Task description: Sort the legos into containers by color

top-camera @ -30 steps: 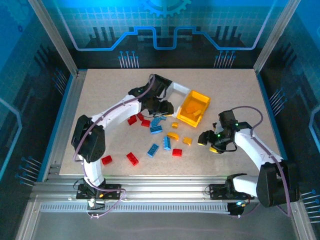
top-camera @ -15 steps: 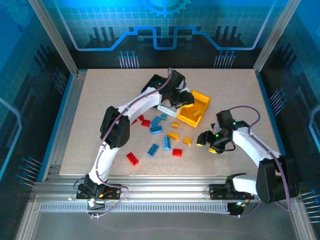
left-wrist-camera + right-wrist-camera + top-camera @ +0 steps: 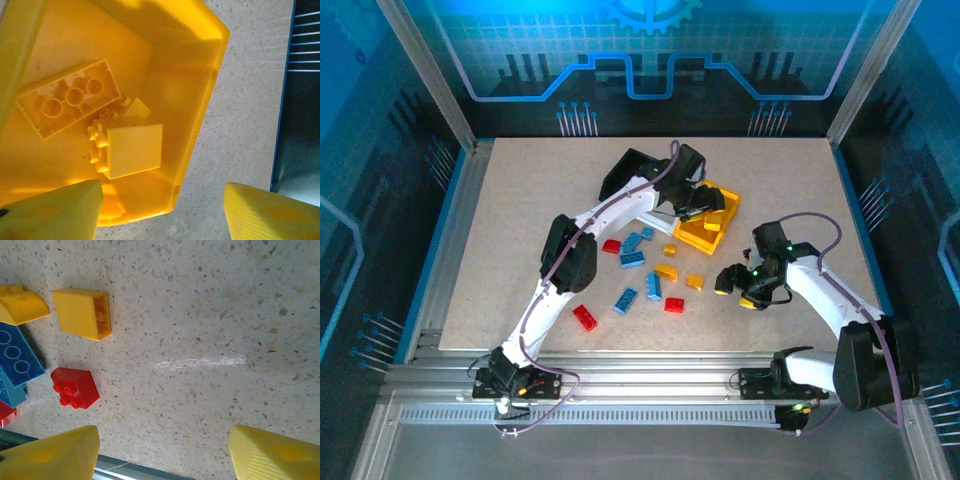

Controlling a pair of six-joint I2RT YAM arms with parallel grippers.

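Observation:
My left gripper (image 3: 705, 207) hangs open over the yellow-orange bin (image 3: 718, 236). In the left wrist view its fingers (image 3: 55, 210) straddle the bin's corner (image 3: 200, 100), with nothing between them. At least three yellow bricks lie inside, one upside down (image 3: 70, 97) and one on its side (image 3: 131, 150). The black bin (image 3: 620, 172) sits to the left; my left arm covers the white one. Red (image 3: 585, 317), blue (image 3: 633, 260) and yellow (image 3: 666, 271) legos lie scattered on the table. My right gripper (image 3: 735, 293) hovers open just right of them, over bare table (image 3: 200, 360).
In the right wrist view a yellow brick (image 3: 82, 313), a curved yellow piece (image 3: 20, 305), a blue brick (image 3: 17, 355) and a red brick (image 3: 75, 387) lie left of the open fingers. The table's near edge (image 3: 140, 472) runs just below them.
My left arm swung right to the yellow-orange bin and its gripper opened there. The right gripper barely shifted.

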